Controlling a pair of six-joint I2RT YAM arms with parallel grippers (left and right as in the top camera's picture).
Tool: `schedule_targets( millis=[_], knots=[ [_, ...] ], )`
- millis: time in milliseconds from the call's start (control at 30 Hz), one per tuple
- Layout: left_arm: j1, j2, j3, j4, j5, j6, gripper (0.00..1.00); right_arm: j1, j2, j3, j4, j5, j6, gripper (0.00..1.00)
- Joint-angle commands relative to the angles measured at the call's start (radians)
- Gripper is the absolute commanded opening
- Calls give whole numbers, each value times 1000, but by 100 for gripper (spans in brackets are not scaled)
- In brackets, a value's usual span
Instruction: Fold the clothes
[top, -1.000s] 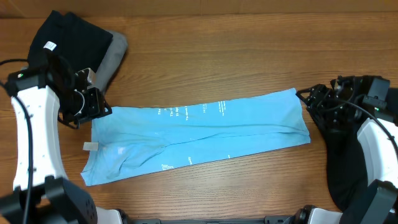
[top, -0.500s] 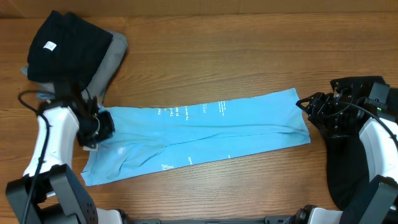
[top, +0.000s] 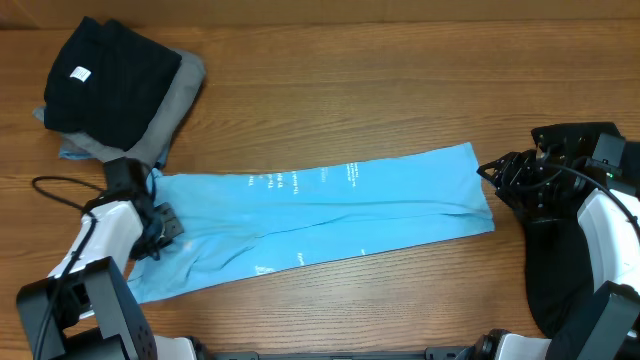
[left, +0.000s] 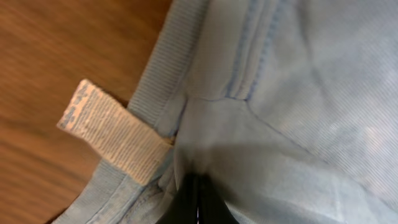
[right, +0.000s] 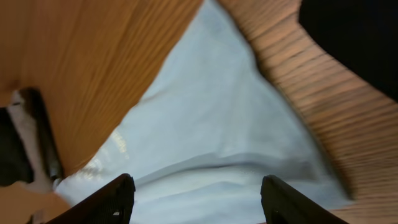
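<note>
There, the left pincer (left: 198, 199) sat clamped on the blue T-shirt (top: 330, 215) beside its collar label (left: 115, 134); the right pincer (right: 197, 188) hung open over the far end.

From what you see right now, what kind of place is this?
Probably a robot lab workbench for laundry folding: a wooden table, a light blue T-shirt spread flat between the left arm and the right arm, and a pile of dark clothes in the corner.
</note>
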Motion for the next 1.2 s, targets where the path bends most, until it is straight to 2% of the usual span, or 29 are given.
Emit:
schedule_targets(
  millis=[0,133,267,400,500,567,633,767,900,1067,1167],
  knots=[
    [132,28,-16,-17,-121,-56,4,-5,-1,10,-2,101,-8,70],
    [221,28,32,-10,-34,-34,4,-5,3,10,-2,105,-10,74],
    [247,28,99,-29,35,-15,4,14,21,-3,-16,101,-60,75],
    [246,28,182,-78,74,-15,17,66,78,-17,-16,100,-72,76],
    [246,28,248,-124,133,-9,35,109,142,-16,-1,92,-119,80],
    [246,28,297,-163,190,16,38,135,190,-16,28,76,-180,87],
    [246,28,343,-203,238,41,40,144,236,-16,62,68,-195,88],
    [246,28,412,-278,285,83,41,144,307,-16,72,64,-227,85],
    [246,28,441,-314,294,95,41,155,349,-16,75,-92,-327,81],
    [245,28,440,-318,317,94,40,204,356,-16,79,-66,-318,74],
    [244,28,440,-329,349,94,35,251,357,-16,93,-31,-308,72]
  ],
)
